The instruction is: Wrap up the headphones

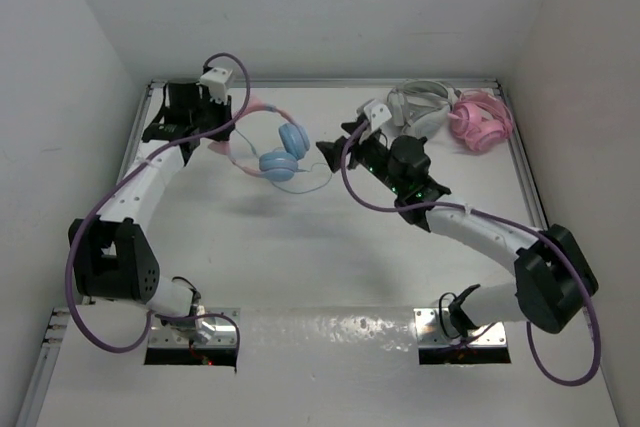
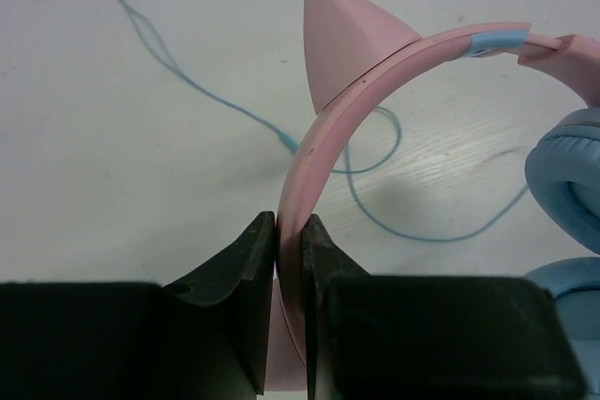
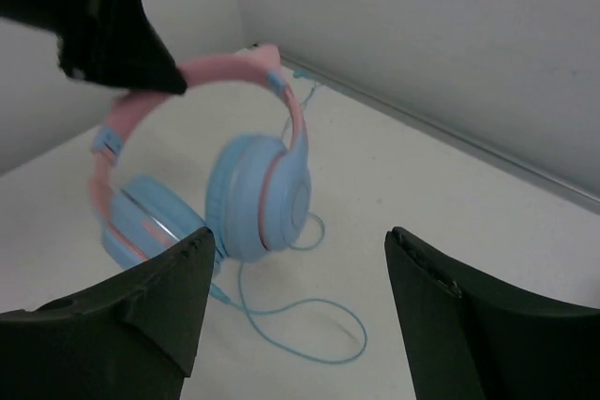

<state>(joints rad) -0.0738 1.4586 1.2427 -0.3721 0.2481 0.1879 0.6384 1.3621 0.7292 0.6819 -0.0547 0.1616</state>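
Left gripper (image 2: 289,231) pinches the pink band (image 2: 323,133) of the headphones (image 1: 283,154) in the upper middle of the frame. Right gripper (image 3: 300,241) is spread wide near the blue cups (image 3: 258,194), holding nothing

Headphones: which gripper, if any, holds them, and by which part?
The left gripper clamps the headphones by their pink headband; the right gripper is open and holds nothing.

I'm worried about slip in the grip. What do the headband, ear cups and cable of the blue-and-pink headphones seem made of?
Headband: hard pink plastic, smooth and matte, with moulded seams. Ear cups: light blue padding, probably faux leather; rounded, with a faint sheen. Cable: thin, probably rubber-coated; it lies in loose loops.
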